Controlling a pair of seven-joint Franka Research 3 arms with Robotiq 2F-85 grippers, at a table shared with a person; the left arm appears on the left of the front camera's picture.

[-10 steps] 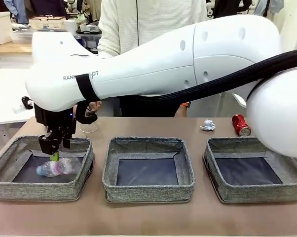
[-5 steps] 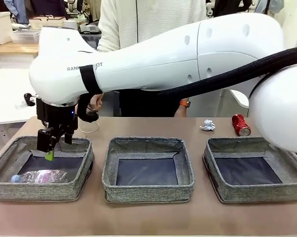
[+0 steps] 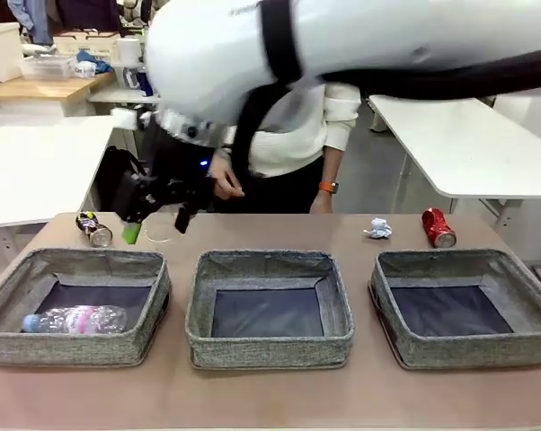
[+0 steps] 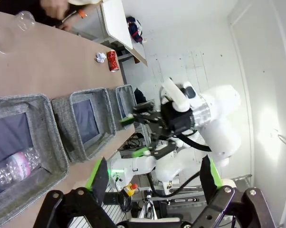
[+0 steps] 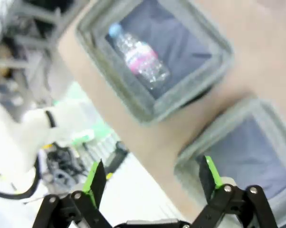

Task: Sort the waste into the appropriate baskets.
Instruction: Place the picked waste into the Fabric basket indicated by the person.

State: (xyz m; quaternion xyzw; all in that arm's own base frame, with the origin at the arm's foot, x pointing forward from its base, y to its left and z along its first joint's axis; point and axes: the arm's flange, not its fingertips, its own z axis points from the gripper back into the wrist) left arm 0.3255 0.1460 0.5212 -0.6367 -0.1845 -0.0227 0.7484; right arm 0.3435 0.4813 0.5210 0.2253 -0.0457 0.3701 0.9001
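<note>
White and bulky, the right arm (image 3: 342, 54) reaches across from the right to the far left of the table (image 3: 270, 400). The right pincer (image 5: 151, 178) at its end hangs just beyond the left basket's far edge, fingers spread with nothing between them. The left pincer (image 4: 155, 164) is likewise spread wide and empty, up off the table.

Three grey woven baskets sit in a near row. The left basket (image 3: 73, 348) holds the clear bottle with the pink label (image 3: 73, 319), lying on its side on the dark base toward the near left corner. The middle basket (image 3: 270, 350) and the right basket (image 3: 468, 352) show bare bases. So I judge one item sorted and four to go.

The rest lies on the table along the far side. The crushed red can (image 3: 439, 226) is beyond the right basket and the crushed dark can (image 3: 95, 229) beyond the left basket. What looks like the clear cup (image 3: 160, 235) is just beside the right pincer and hard to make out. The crumpled paper ball (image 3: 376, 227) is near the red can. A person stands at the far side, behind the arm.
</note>
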